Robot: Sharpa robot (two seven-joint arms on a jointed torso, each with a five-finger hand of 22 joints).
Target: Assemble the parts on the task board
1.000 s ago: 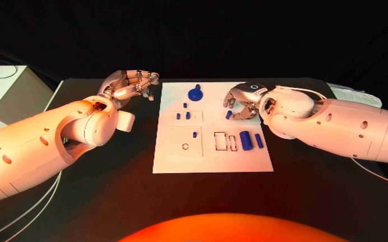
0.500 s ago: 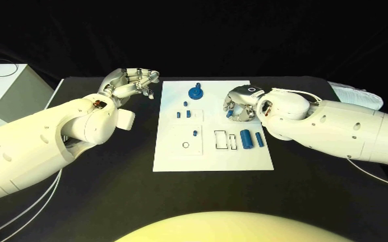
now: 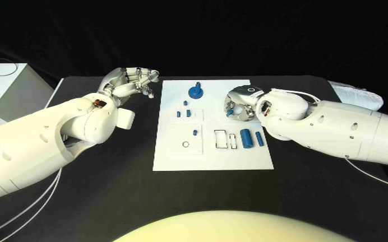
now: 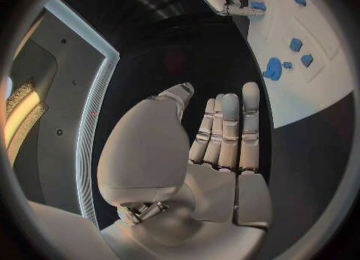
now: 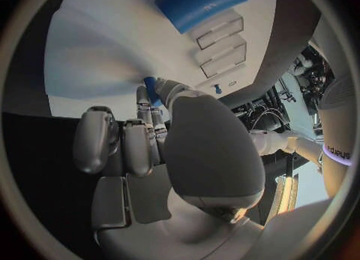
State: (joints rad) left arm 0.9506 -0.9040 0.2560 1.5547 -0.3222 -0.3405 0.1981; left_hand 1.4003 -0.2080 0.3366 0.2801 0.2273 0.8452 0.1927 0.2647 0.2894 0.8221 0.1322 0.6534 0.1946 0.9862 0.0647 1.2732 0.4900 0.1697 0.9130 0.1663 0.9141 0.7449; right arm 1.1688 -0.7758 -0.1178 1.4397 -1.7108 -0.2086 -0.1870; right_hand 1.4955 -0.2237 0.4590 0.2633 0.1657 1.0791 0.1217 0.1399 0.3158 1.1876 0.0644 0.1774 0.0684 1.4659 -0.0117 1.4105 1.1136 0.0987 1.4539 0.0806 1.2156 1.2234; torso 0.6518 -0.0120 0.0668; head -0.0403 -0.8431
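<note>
The white task board (image 3: 212, 162) lies in the middle of the black table. My right hand (image 3: 241, 106) hovers over the board's right side and pinches a small blue part (image 3: 230, 111) between thumb and fingers (image 5: 147, 101); the part's end (image 5: 150, 85) shows at the fingertips. A blue knob part (image 3: 195, 92) stands at the board's far end, with small blue pieces (image 3: 184, 114) just nearer. A thick blue cylinder (image 3: 245, 139) and a thinner one (image 3: 259, 138) lie beside empty slots (image 3: 221, 140). My left hand (image 3: 129, 83) hangs off the board's far left corner, fingers (image 4: 225, 128) apart, holding nothing.
A white box (image 3: 18, 88) stands at the table's far left edge, and a pale object (image 3: 356, 93) lies at the far right. Bare black table runs on both sides of the board and in front of it.
My right hand has shifted slightly over the board and drawn its fingers in around the small blue part. The left hand has stayed put.
</note>
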